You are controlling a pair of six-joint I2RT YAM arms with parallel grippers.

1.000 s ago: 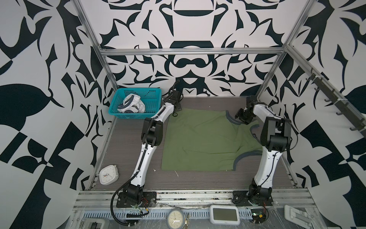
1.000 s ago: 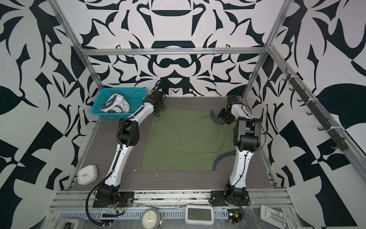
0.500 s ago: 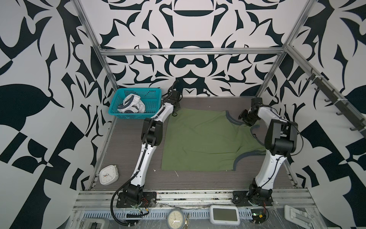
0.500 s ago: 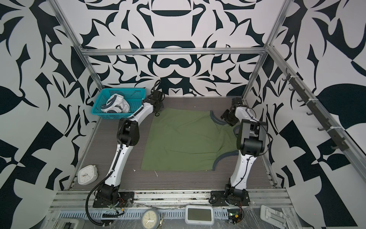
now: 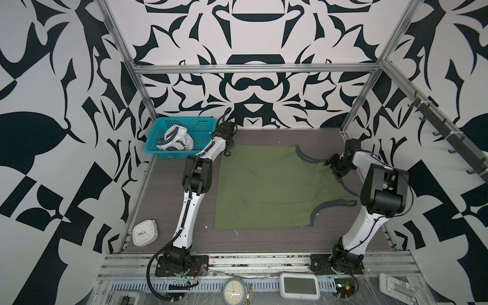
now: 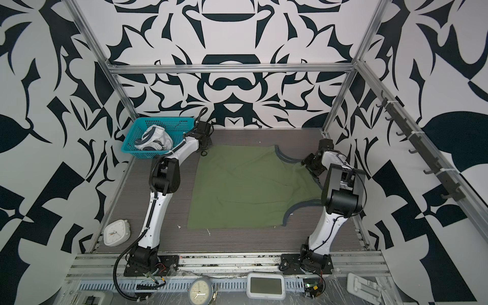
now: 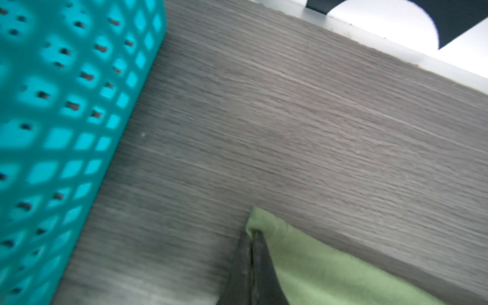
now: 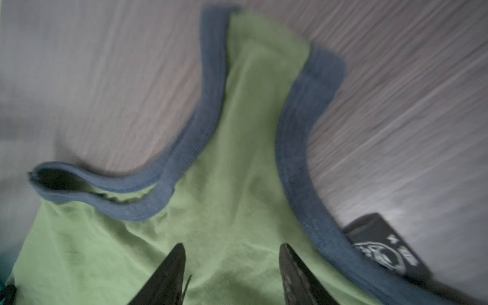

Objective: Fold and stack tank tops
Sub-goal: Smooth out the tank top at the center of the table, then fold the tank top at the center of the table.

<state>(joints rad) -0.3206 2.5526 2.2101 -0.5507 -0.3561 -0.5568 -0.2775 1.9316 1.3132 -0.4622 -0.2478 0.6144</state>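
The left tool is pinched tight on the far left corner of the olive green tank top, its two dark fingers pressed together with a fold of cloth between them, low over the grey wood-grain surface. Just to its left stands the teal basket. In both top views this tool sits at the far left corner of the green top, beside the basket, where the white tank top lies crumpled inside. The right tool has its fingers moderately apart and holds nothing; it is over the green cloth just short of a shoulder strap edged with grey-blue trim, and whether the tips touch the cloth I cannot tell. A black label shows at the neckline nearby. In a top view the right tool is at the far right of the top, which lies spread flat mid-surface, hem to the left, straps to the right. A white clock lies at the near left.
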